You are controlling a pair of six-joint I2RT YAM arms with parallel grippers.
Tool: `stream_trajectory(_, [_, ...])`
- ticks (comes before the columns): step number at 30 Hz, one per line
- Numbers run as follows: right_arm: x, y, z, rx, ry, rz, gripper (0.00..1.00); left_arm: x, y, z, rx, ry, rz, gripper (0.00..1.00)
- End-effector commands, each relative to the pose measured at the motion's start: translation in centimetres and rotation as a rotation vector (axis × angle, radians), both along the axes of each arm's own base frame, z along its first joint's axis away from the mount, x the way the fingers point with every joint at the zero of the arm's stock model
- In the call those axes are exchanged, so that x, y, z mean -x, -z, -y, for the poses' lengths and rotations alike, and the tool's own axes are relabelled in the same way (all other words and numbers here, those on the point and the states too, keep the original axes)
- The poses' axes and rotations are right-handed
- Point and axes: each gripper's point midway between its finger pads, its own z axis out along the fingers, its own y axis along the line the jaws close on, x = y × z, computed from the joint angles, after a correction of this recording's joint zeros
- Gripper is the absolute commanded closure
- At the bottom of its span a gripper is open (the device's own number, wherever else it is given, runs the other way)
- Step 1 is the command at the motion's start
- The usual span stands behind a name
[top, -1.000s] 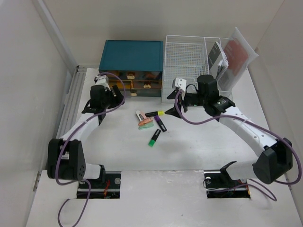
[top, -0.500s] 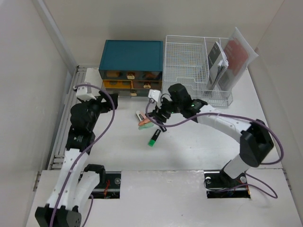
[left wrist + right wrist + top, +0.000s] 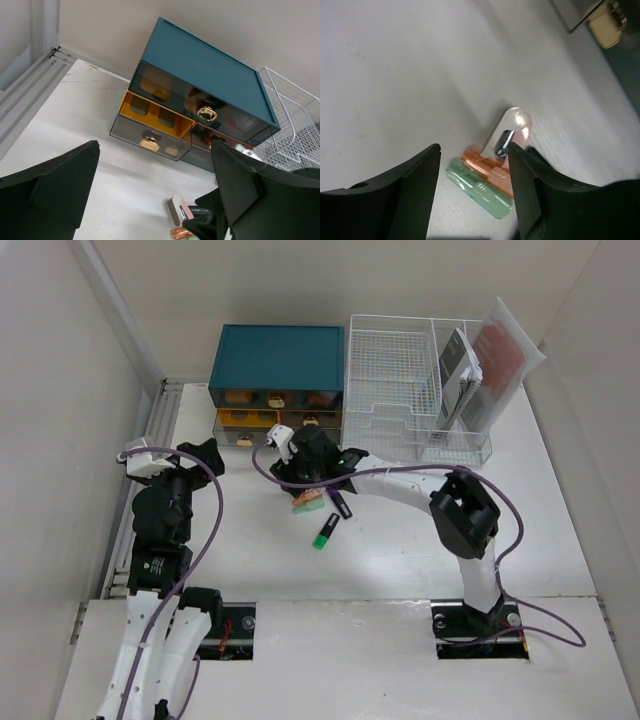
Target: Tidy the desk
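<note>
Right hand [image 3: 474, 160], spread and empty, has shifted over the highlighters [image 3: 490, 175] before the teal drawer box [image 3: 278, 358]; pickup likely next.

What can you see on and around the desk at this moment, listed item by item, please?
desk: one, white, beneath everything.
drawer box: one, teal, far edge; its lower-left orange drawer is pulled out.
file rack: one, white wire mesh, right of the box.
booklets: at least two, one pale and spiral-bound, one reddish-brown, upright in the rack's right end.
markers: at least five, green, dark, orange, pale green, pink-white, mid-desk in front of the box.
left fingers: two, black, apart, facing the box.
right fingers: two, black, apart, above the orange and pale green markers.
</note>
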Motion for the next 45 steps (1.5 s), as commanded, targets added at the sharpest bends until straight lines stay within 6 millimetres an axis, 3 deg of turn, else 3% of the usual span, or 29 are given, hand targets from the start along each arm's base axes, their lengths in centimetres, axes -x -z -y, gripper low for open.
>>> stream_trajectory(1, [0.2, -1.2, -2.1, -0.072, 0.129, -0.027, 0.38, 0.4, -1.3, -0.2, 0.01, -0.011, 0.041, 0.08])
stream_trajectory(5, [-0.6, 0.0, -1.4, -0.054, 0.283, -0.017, 0.36, 0.6, -1.5, 0.1, 0.01, 0.007, 0.05, 0.08])
stream_trajectory(6, [-0.7, 1.2, -1.4, -0.043, 0.307, -0.034, 0.36, 0.6, -1.5, 0.1, 0.01, 0.007, 0.05, 0.08])
stream_trajectory(13, [-2.4, 2.3, -0.1, -0.011, 0.437, 0.006, 0.34, 0.6, -1.5, 0.3, 0.01, 0.016, 0.05, 0.08])
stream_trajectory(22, [-3.2, 5.1, 0.1, 0.055, 0.448, 0.03, 0.34, 0.6, -1.5, 0.4, 0.009, 0.026, 0.05, 0.08])
stream_trajectory(27, [-3.1, 5.3, -0.3, 0.049, 0.434, 0.02, 0.34, 0.8, -1.7, 0.4, 0.01, 0.026, 0.059, 0.08])
stream_trajectory(29, [-3.1, 5.8, -0.3, 0.062, 0.428, 0.021, 0.38, 0.8, -1.7, 0.4, 0.01, 0.026, 0.059, 0.08])
stream_trajectory(32, [-3.0, 5.8, -0.4, 0.06, 0.421, 0.016, 0.51, 0.8, -1.7, 0.4, 0.01, 0.026, 0.059, 0.08])
stream_trajectory(33, [-3.0, 5.8, -0.4, 0.06, 0.421, 0.016, 0.61, 0.8, -1.7, 0.4, 0.01, 0.026, 0.059, 0.08])
stream_trajectory(35, [-3.0, 5.8, -0.4, 0.06, 0.421, 0.016, 0.69, 0.8, -1.7, 0.4, 0.01, 0.026, 0.059, 0.08])
stream_trajectory(45, [-2.6, 6.8, -0.1, 0.083, 0.413, 0.0, 0.64, 0.8, -1.7, 0.4, 0.01, 0.026, 0.059, 0.08])
